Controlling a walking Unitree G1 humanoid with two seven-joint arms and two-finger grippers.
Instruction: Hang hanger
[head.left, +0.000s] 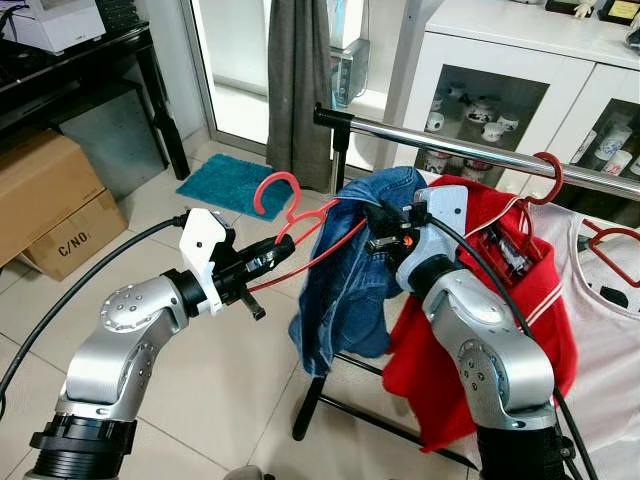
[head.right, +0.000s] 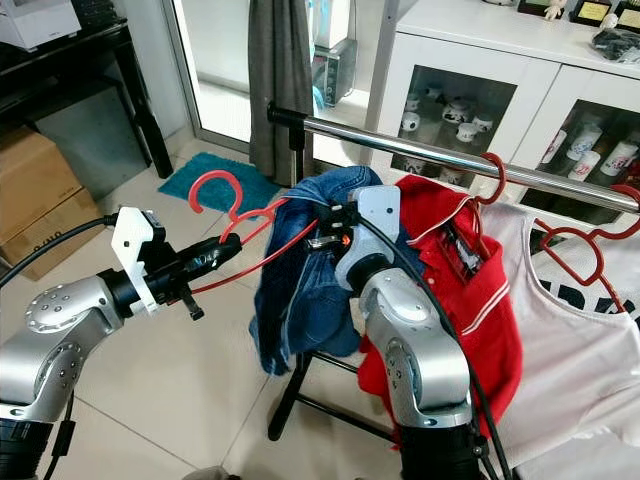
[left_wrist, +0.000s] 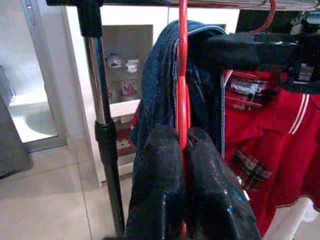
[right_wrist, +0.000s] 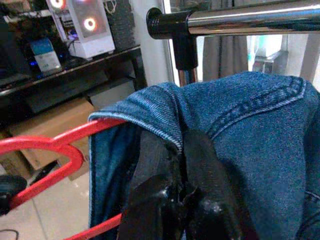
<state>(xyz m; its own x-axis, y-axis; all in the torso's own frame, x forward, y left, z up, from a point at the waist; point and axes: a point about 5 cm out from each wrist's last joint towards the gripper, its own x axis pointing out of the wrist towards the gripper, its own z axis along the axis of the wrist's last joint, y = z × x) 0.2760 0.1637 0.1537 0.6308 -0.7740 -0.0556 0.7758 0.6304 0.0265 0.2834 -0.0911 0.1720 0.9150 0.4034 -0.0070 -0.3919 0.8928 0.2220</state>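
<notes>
Left gripper (head.left: 268, 256) clamped on the red hanger (head.left: 300, 235) — fingers (left_wrist: 160, 185) pressed together on its shoulder in the left wrist view. Hanger held in the air just below and in front of the rail (head.left: 470, 150), hook (head.left: 275, 190) up and not on the rail. Jeans (head.left: 345, 275) draped over the hanger's far end. Right gripper (head.left: 380, 228) closed on the jeans' denim edge at that end, fingers (right_wrist: 200, 200) tucked under the fold. Red shirt (head.left: 480, 330) and white top (head.left: 610, 340) hanging on the rail to the right. Cardboard box (head.left: 50, 200) on the floor at left.
</notes>
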